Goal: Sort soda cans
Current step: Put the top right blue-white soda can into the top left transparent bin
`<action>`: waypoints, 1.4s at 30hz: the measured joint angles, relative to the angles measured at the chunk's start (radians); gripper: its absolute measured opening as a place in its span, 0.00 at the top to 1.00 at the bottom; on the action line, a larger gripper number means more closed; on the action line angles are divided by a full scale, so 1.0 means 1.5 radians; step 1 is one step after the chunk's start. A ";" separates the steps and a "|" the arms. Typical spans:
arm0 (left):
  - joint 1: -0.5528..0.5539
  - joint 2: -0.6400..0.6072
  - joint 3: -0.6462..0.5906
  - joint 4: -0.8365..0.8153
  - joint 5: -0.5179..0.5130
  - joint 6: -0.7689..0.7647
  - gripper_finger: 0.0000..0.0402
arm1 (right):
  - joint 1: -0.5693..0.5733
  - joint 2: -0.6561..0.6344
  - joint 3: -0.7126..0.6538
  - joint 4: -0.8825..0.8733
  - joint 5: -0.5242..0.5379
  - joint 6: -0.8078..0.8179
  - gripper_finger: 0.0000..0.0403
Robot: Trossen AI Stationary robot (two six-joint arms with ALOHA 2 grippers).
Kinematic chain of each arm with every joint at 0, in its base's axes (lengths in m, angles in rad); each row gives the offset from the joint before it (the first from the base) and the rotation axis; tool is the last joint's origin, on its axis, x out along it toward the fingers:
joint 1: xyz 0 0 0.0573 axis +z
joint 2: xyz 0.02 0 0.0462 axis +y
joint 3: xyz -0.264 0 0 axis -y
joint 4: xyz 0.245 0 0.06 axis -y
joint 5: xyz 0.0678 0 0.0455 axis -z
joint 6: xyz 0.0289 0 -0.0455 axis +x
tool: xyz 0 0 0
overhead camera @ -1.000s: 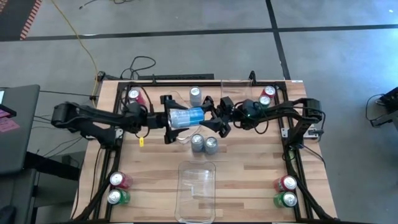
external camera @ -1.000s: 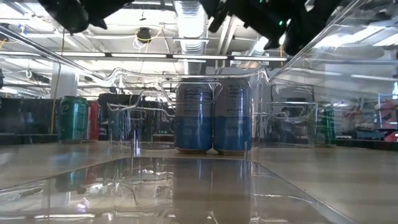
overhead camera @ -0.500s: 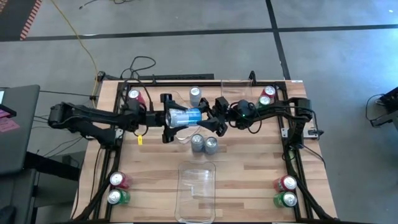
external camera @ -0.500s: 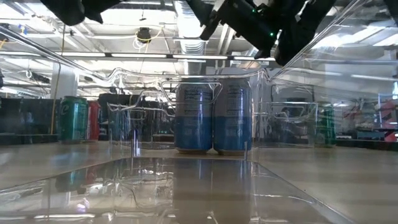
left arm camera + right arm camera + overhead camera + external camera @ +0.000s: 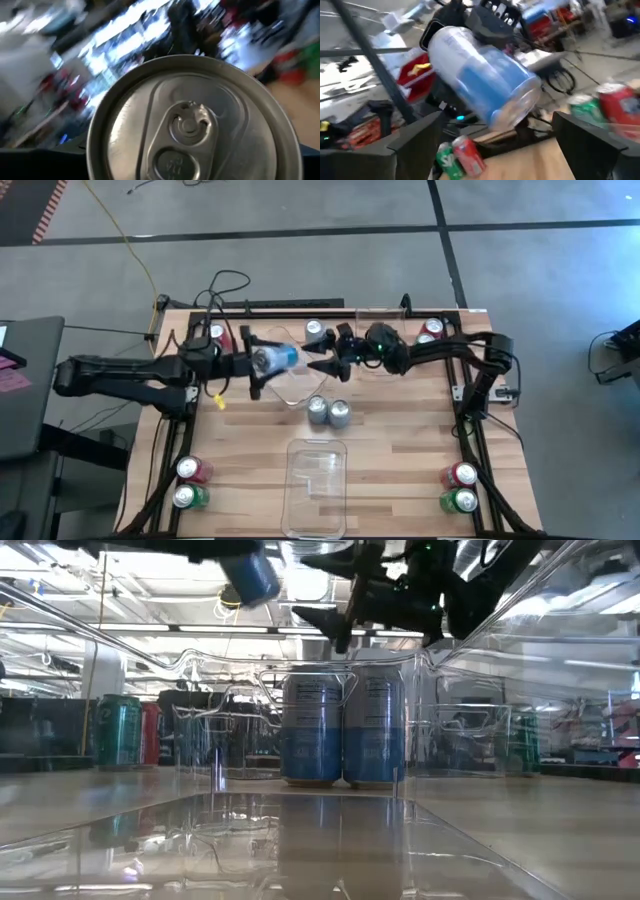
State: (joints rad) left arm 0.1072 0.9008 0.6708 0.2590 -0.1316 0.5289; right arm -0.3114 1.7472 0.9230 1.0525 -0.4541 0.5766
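A silver-blue soda can (image 5: 278, 358) hangs in the air over the table's far middle, with my left gripper (image 5: 260, 364) shut on it. Its silver top (image 5: 192, 120) fills the left wrist view. My right gripper (image 5: 318, 360) stands open just right of the can, its fingers (image 5: 415, 137) apart and touching nothing. Two more silver-blue cans (image 5: 313, 725) (image 5: 374, 725) stand upright on their bases just outside a clear bin (image 5: 300, 392) below. Another silver can (image 5: 318, 330) stands at the far edge. My left gripper pinches the can's round side near its top end (image 5: 445, 40) between its two fingers. The fingers come level from the table's left and lie along the can. The can lies roughly level, its bottom end (image 5: 520, 107) toward the right arm, lifted clear of the bin.
A second clear bin (image 5: 316, 485) lies at the near middle, and a third (image 5: 380, 318) at the far edge. Red and green cans stand in pairs at the near left (image 5: 188, 482), the near right (image 5: 461, 488) and the far right (image 5: 429, 333); a red one (image 5: 216, 334) at the far left.
Both grippers were on the can. My right gripper has opened and let go of it, shifting slightly toward the far edge. My left gripper has drawn back toward the table's left, taking the can along, clear of the bin.
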 joint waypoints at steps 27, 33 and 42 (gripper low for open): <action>0.273 0.357 -0.056 0.099 0.033 -0.283 0.26 | 0.032 -0.128 0.000 -0.091 -0.010 -0.085 0.05; 0.272 0.404 -0.055 0.116 0.030 -0.286 0.26 | 0.027 -0.127 0.000 -0.121 -0.010 -0.091 0.05; 0.273 0.424 -0.054 0.118 0.020 -0.266 0.24 | 0.027 -0.127 0.000 -0.125 -0.010 -0.093 0.05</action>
State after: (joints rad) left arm 0.5159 1.5372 0.5903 0.4353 -0.1013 0.1299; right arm -0.2707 1.5566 0.9226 0.8646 -0.4698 0.4366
